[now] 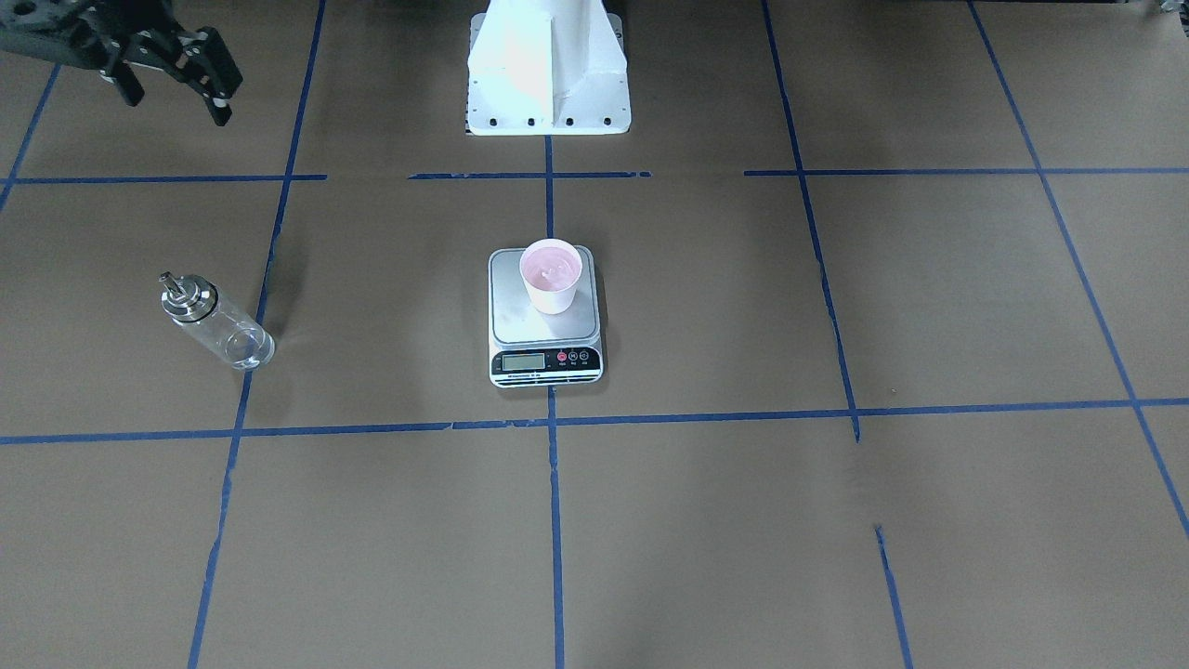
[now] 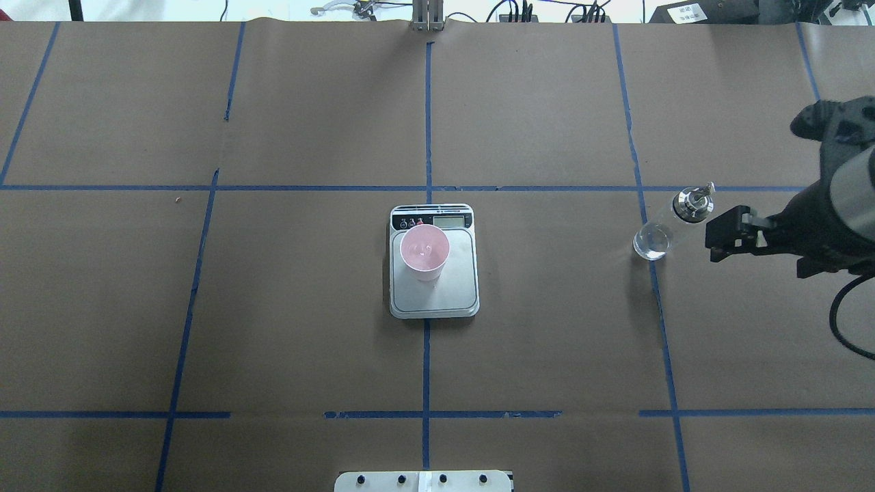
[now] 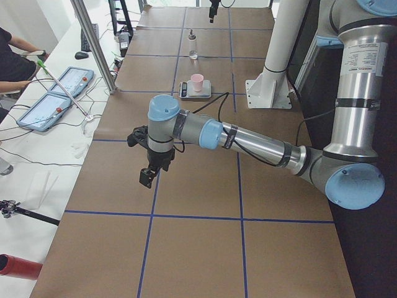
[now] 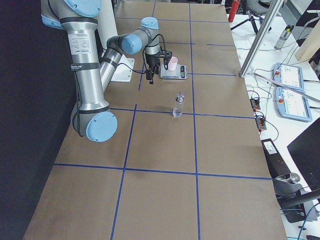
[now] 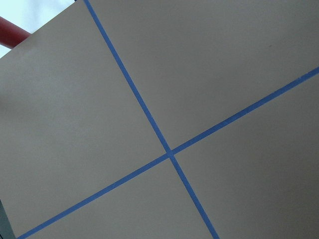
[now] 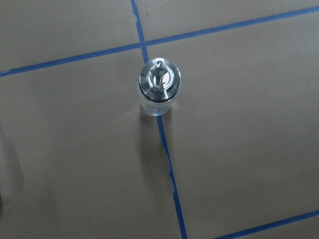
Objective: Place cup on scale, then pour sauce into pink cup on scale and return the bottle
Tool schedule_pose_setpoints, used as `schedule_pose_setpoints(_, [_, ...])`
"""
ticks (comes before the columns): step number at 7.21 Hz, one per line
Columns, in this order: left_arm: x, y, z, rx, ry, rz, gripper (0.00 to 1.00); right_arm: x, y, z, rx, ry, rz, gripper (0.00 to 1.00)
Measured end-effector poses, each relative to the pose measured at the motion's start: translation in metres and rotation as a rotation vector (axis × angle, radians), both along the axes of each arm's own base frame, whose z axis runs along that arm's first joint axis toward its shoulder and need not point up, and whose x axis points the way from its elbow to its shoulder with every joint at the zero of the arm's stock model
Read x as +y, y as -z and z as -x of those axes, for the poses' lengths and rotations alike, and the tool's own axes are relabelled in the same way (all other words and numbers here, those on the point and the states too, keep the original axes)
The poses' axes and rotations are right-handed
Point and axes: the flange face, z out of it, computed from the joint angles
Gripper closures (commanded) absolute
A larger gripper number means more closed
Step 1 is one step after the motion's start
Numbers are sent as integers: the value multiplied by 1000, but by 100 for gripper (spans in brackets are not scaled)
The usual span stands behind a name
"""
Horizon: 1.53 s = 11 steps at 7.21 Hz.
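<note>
- Your left gripper shows only in the side view from the robot's left, hanging fingers-down over the brown paper beside a blue tape line, well apart from the task things; you cannot tell from there whether its fingers are spread or closed
- At the table's middle you have the kitchen scale, lying flat across the centre tape line with its display strip on the side away from the robot
- The pink cup stands upright on the scale's steel plate, on the plate's left half and nearer the display
- Further right, the glass bottle stands upright on a blue tape line, free of any grip
- Your right gripper hovers just right of the bottle with its fingers spread, holding nothing and not touching it
</note>
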Motion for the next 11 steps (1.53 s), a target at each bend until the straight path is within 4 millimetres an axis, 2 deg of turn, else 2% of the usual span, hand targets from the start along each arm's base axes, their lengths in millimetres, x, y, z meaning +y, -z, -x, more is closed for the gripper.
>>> schedule_pose_setpoints(1, [0,2,0,0,0,-5,0,-28,-7,-30,19,37,-38,0])
schedule_pose_setpoints(3, [0,5,0,1,-1,-9,0,-93,-51,-90,36,141,-82,0])
schedule_pose_setpoints(5, [2,2,0,5,-5,-1,0,-152,-122,-158,0,272,-147,0])
schedule_pose_setpoints(6, [5,-2,-1,7,-8,9,0,-173,-168,-185,-17,333,-188,0])
schedule_pose_setpoints(7, [7,-5,-1,8,-9,15,0,-188,-215,-206,-33,370,-217,0])
schedule_pose_setpoints(9, [8,-12,-1,8,-11,28,0,-195,-301,-223,-78,372,-223,0])
schedule_pose_setpoints(10, [13,-19,0,8,-12,43,0,-189,-333,-225,-84,371,-245,0])
schedule_pose_setpoints(11, [20,-29,0,8,-12,64,0,-181,-352,-226,-78,372,-282,0])
